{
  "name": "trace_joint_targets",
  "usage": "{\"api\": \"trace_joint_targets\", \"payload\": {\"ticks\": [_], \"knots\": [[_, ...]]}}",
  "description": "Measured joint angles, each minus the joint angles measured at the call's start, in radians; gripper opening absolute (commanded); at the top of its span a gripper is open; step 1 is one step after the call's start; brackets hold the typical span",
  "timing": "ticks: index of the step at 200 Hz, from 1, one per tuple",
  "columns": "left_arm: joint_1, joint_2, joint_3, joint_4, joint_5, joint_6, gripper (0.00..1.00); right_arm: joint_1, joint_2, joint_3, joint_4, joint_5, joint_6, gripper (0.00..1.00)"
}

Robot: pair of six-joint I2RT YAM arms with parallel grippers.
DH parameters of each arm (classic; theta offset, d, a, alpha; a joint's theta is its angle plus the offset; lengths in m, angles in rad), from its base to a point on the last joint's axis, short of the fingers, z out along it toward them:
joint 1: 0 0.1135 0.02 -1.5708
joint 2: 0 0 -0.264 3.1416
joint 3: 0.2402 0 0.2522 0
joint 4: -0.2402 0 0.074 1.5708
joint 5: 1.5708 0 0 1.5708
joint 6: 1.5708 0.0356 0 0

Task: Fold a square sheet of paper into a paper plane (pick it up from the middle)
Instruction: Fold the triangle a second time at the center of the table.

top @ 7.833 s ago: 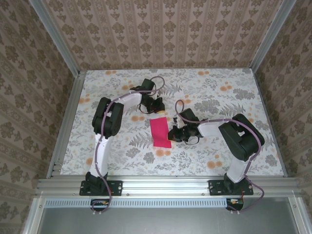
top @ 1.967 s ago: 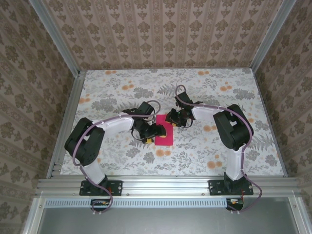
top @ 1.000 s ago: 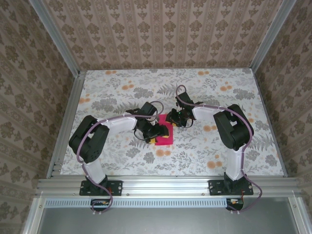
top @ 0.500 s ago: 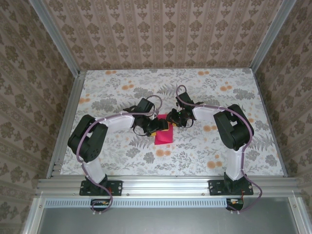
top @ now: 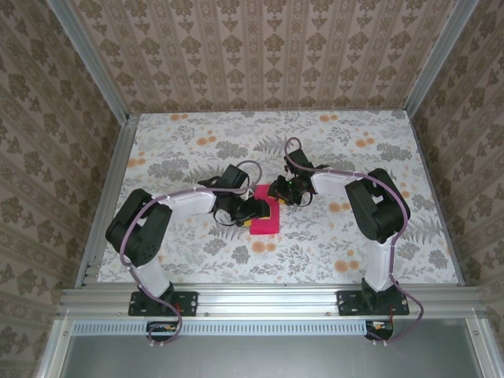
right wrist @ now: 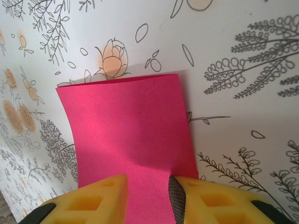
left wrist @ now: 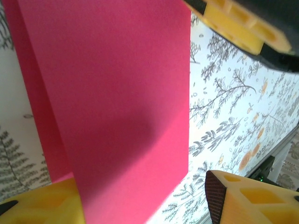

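The square sheet of paper [top: 266, 220] is magenta-pink and folded into a narrow rectangle at the table's middle. My left gripper [top: 253, 211] stands open at its left edge. In the left wrist view a raised flap of the paper [left wrist: 117, 93] leans over one yellow finger [left wrist: 42, 207], and the other finger [left wrist: 247, 200] stands off past the paper's edge. My right gripper [top: 277, 193] is at the paper's far end. Its jaws stand a little apart, open, low over the paper [right wrist: 126, 126], which bends slightly in front of its fingertips [right wrist: 105, 198].
The flowered tablecloth [top: 331, 244] covers the whole table, with aluminium rails [top: 260, 299] along the near edge and the sides. A yellow finger of the right gripper [left wrist: 233, 18] shows at the top of the left wrist view.
My left gripper drew back to the left, then came in again against the paper's left edge with its jaws now partly open. The right gripper has moved to the paper's far end.
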Motion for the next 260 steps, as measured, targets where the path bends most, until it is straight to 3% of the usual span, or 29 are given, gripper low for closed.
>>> {"api": "trace_joint_targets", "payload": {"ticks": [40, 93, 134, 165, 207, 260], "knots": [[-0.013, -0.052, -0.029, 0.016, 0.011, -0.005, 0.58, 0.0, 0.0, -0.002, 0.004, 0.0, 0.0, 0.35], [-0.013, -0.06, -0.035, 0.013, -0.027, -0.024, 0.4, 0.0, -0.001, -0.003, 0.003, 0.0, 0.0, 0.33], [-0.013, -0.044, -0.009, -0.106, -0.104, -0.037, 0.25, 0.0, -0.001, -0.006, 0.006, 0.0, 0.0, 0.32], [-0.013, 0.002, 0.019, -0.145, -0.118, -0.037, 0.2, 0.0, -0.002, -0.01, 0.007, 0.0, 0.0, 0.31], [-0.02, 0.034, 0.082, -0.186, -0.121, -0.037, 0.19, 0.0, -0.002, -0.01, 0.009, 0.0, 0.0, 0.3], [-0.029, 0.045, 0.135, -0.201, -0.107, -0.036, 0.42, 0.0, -0.002, -0.01, 0.009, 0.0, 0.0, 0.3]]}}
